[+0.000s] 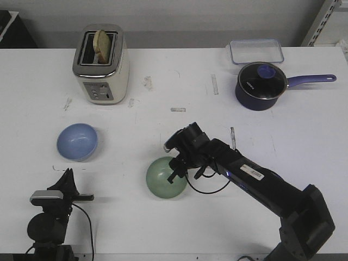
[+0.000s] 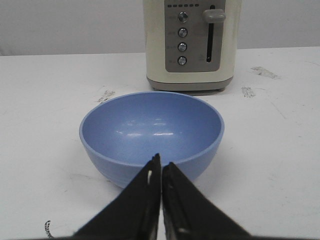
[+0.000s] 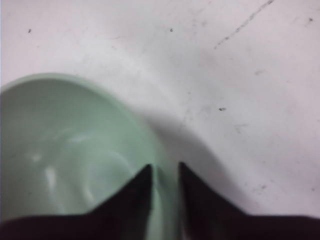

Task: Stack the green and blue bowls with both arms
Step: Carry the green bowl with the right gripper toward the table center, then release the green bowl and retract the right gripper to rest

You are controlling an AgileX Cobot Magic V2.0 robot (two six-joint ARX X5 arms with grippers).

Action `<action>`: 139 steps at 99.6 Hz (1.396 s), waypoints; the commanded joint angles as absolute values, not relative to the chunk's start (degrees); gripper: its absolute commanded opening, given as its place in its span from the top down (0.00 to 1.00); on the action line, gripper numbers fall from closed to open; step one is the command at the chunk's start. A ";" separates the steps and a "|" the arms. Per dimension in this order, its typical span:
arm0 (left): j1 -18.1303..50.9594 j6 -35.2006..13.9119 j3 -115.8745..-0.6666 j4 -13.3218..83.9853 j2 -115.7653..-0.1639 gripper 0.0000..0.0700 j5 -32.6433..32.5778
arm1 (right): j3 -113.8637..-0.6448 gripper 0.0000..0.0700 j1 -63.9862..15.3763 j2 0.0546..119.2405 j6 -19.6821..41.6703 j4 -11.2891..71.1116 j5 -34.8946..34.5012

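Observation:
The pale blue bowl sits upright on the white table at the left, in front of the toaster. It fills the left wrist view. My left gripper is shut and empty, a short way on the near side of the blue bowl. The mint green bowl is at the table's middle front and looks tilted. My right gripper is slightly open across its right rim, one finger inside and one outside the green bowl.
A cream toaster with bread stands at the back left, behind the blue bowl. A navy saucepan with a purple handle and a clear lidded box stand at the back right.

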State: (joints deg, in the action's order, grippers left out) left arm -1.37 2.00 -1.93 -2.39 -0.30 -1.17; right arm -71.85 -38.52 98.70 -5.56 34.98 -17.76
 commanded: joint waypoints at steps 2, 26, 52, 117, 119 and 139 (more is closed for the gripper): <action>-1.43 1.89 -0.73 -3.01 -0.25 1.00 -1.06 | -72.62 0.36 -38.89 99.15 -6.02 34.74 -18.41; -1.43 1.89 -0.73 -3.03 -0.25 1.00 -1.06 | -74.08 0.34 -37.06 92.66 -5.82 33.74 -17.93; -1.43 1.87 -0.75 -3.07 -0.25 1.00 -1.06 | -74.00 0.93 -27.86 78.19 -4.32 35.29 -14.31; -1.43 1.85 -0.75 -2.57 -0.25 1.00 -1.08 | -40.25 1.00 -1.17 41.47 -5.23 26.22 -7.18; -1.43 1.83 -0.75 -2.48 -0.25 1.00 -1.06 | -39.11 1.00 -1.17 40.16 -5.23 26.06 -7.18; -1.43 0.34 -0.75 -2.90 -0.25 1.00 -1.10 | -30.70 1.00 -1.17 27.53 -5.58 25.93 -7.20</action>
